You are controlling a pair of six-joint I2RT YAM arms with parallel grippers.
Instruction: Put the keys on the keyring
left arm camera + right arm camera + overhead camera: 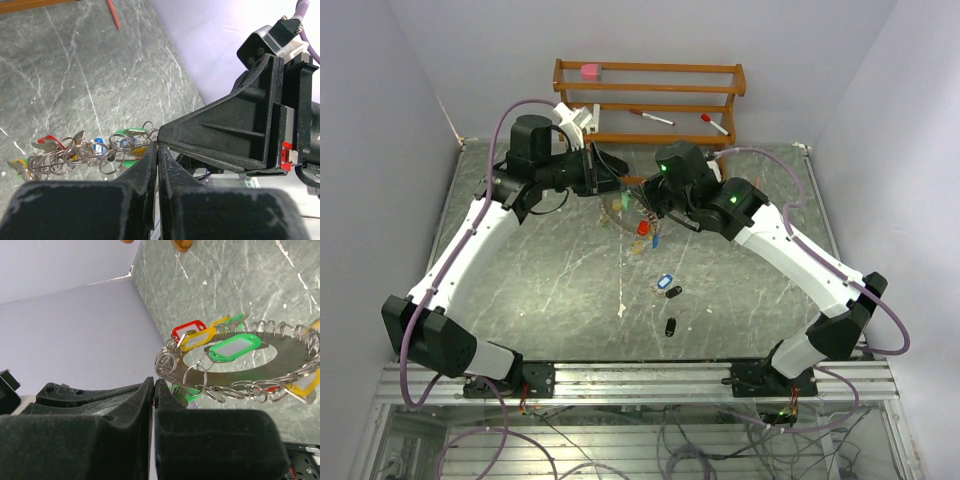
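The keyring [638, 212] hangs above the table's back middle, with red, blue and green tags dangling from it. My left gripper [620, 186] and right gripper [646, 190] meet at its top, both shut on it. In the left wrist view the shut jaws of the left gripper [158, 145] pinch the wire beside the cluster of small rings [85, 152]. In the right wrist view the right gripper [155, 383] is shut at the left end of the silvery loop [280, 342]. A loose blue key [665, 281] and two black keys [674, 291] [670, 326] lie on the table nearer the front.
A wooden rack [650, 95] stands against the back wall, with a pink object [590, 71] and two red-capped pens [650, 117] on its shelves. White walls close in the table at left, right and back.
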